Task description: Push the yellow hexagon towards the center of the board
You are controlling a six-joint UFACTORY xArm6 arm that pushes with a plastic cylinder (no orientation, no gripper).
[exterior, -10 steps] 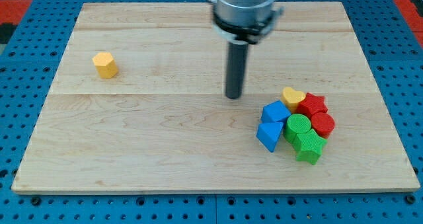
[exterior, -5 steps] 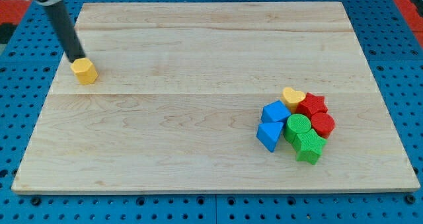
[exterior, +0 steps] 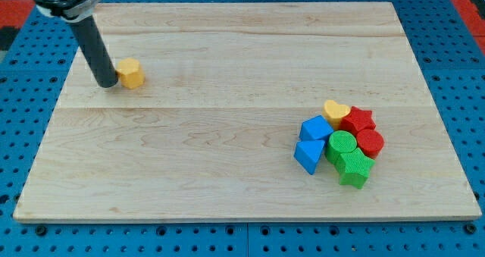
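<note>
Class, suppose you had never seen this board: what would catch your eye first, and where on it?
My tip rests at the left side of the yellow hexagon, alone near the board's upper left. At the view's lower right huddles a tight cluster: yellow heart, red star, blue blocks and green blocks.

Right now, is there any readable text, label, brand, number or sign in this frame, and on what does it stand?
None: no word, number, label or sign shows anywhere.
The wooden board is bare wood grain.
The yellow hexagon, beside my tip, and the clustered blocks at the view's right are plain coloured.
The blue perforated surface carries only holes.
</note>
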